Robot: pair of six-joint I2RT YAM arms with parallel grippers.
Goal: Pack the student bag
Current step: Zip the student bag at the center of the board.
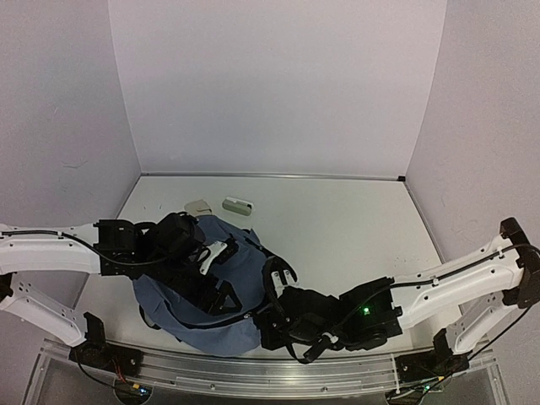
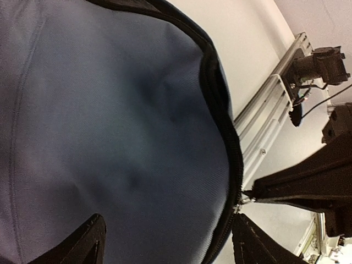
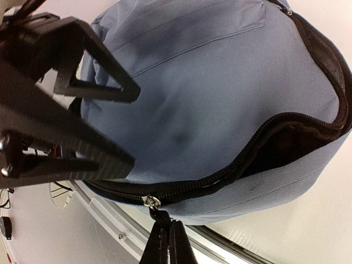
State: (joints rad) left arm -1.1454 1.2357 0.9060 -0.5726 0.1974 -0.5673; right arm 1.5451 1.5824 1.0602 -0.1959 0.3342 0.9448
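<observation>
The student bag [image 1: 173, 304] lies on the table near the front edge, a dusty-blue backpack with a black zip. Its main zip [image 3: 220, 173] gapes open toward the right [image 3: 291, 143] and is closed toward the left. My right gripper [image 3: 168, 225] is shut on the black pull hanging from the metal zip slider [image 3: 149, 201] at the bag's near rim. My left gripper [image 2: 168, 236] is open, with its fingers spread wide over the blue fabric [image 2: 110, 110]. One finger [image 2: 247, 242] stands just beside the zip slider [image 2: 242, 202]. The inside of the bag is dark and hidden.
A small beige object [image 1: 199, 205] and a white oblong object [image 1: 238, 204] lie on the table behind the bag. A metal rail [image 1: 253, 371] runs along the near edge, right under the bag's rim. Walls close in the table on three sides.
</observation>
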